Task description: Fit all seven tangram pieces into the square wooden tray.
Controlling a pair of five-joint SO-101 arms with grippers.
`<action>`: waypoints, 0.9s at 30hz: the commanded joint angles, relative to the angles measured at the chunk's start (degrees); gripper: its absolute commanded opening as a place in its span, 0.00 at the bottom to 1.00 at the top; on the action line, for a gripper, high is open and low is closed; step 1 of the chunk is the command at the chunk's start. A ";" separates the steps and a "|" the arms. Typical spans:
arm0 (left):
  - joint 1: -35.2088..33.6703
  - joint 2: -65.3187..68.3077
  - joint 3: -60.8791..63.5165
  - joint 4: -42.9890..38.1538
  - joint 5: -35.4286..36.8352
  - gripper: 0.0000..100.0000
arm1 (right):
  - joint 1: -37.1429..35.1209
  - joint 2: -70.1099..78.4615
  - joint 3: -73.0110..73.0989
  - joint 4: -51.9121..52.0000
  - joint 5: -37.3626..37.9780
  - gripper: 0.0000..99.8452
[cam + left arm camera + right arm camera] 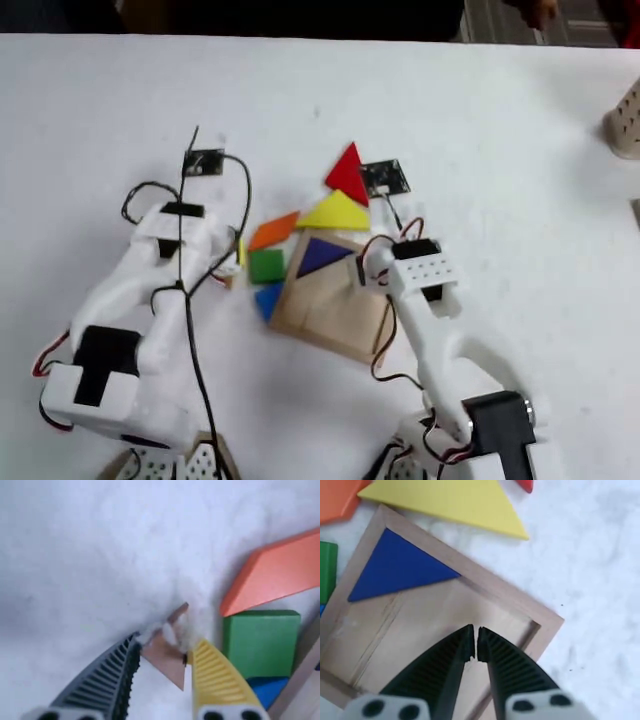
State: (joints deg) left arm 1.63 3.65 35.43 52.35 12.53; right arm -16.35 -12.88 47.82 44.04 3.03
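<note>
Tangram pieces (pixel 273 230) in flat, solid colours lie in a cluster mid-worktop (pixel 500 150), most of them outside the square wooden tray (pixel 335 300). The tray is pale, plain wood with a raised rim, and it sits turned at an angle to the worktop's edges. Inside it, a dark blue triangle (pixel 320 255) lies in the far corner, and the rest of the floor is bare wood.

A yellow triangle (pixel 337 212) lies just beyond the tray's far rim, with a red triangle (pixel 348 172) touching it on its far side. An orange parallelogram (pixel 272 575), a green square (pixel 260 642) and a light blue piece (pixel 268 298) line up along the tray's side, with the green square between the other two.

The left hand (pixel 167 647), one finger grey and one yellow, is clamped on a small brown piece (pixel 165 655) low over the worktop, just beside the green square. The right hand (pixel 474 635) hangs over the tray's bare floor with its black fingers together, holding nothing.
</note>
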 commanded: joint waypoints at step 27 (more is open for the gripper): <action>33.36 -9.54 -1.93 -7.03 11.08 0.04 | 23.25 -6.46 2.73 2.95 0.18 0.02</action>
State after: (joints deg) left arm 31.34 -8.48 35.52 49.71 22.29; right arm 6.15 -16.48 50.81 47.65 3.03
